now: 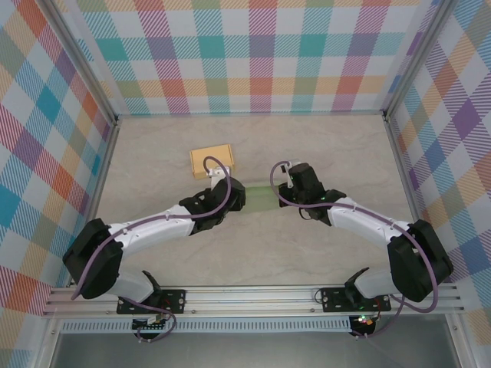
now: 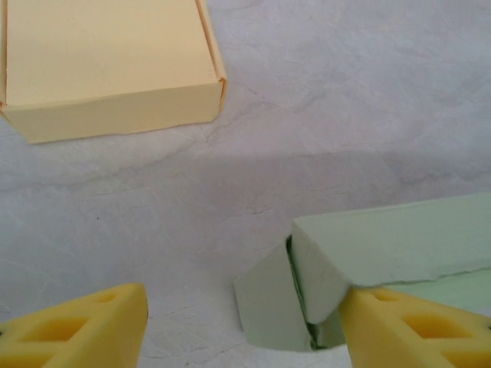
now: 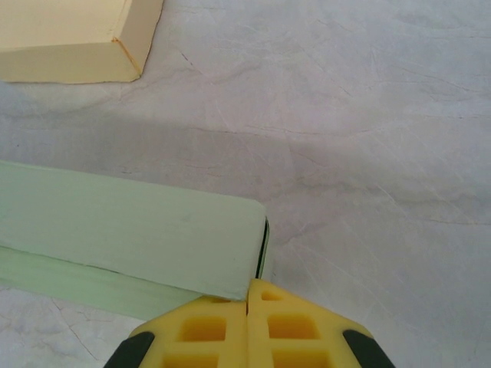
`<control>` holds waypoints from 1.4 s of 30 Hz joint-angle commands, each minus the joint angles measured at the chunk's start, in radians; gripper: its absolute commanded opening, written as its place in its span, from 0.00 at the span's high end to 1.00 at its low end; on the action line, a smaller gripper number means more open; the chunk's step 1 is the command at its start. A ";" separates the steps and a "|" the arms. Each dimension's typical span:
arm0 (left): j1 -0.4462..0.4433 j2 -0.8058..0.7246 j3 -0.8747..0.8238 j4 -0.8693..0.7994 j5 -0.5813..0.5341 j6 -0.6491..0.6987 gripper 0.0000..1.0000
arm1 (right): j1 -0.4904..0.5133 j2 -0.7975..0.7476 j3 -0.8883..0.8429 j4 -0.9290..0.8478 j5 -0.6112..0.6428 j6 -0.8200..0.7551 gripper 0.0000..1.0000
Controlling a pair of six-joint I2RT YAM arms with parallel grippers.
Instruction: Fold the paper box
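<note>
"Green paper first: where is it from your fingers?"

"The pale green paper box (image 2: pixel 399 245) is held up above the marbled tabletop (image 2: pixel 345 115). It runs off to the right of my left gripper (image 2: pixel 244 322). Its near end, with a loose flap hanging beside it, sits just ahead of the gap. My left fingers (image 2: pixel 84 326) stand well apart. The right-hand one touches the box's lower edge, and the other is clear of it over bare table."

"And the right side?"

"My right gripper (image 3: pixel 247 295) has its fingers pressed together, with the tips right at the near corner of the box's other end. I cannot tell whether a thin edge of paper sits between them."

"Anything else near?"

"A closed cream box (image 2: pixel 107 69) sits beyond my left fingers and off to their left, apart from the green one. From my right fingers it is also ahead and to the left."
</note>
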 commanded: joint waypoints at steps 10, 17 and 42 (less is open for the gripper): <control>0.013 -0.076 0.052 -0.005 0.107 0.010 0.28 | -0.005 0.014 0.000 -0.076 -0.029 0.019 1.00; 0.057 -0.026 0.066 0.012 0.111 -0.065 0.43 | -0.003 0.016 -0.001 -0.075 -0.040 0.022 0.99; 0.102 0.096 -0.105 0.128 0.238 -0.189 0.74 | 0.001 -0.026 0.027 -0.143 -0.105 0.095 0.62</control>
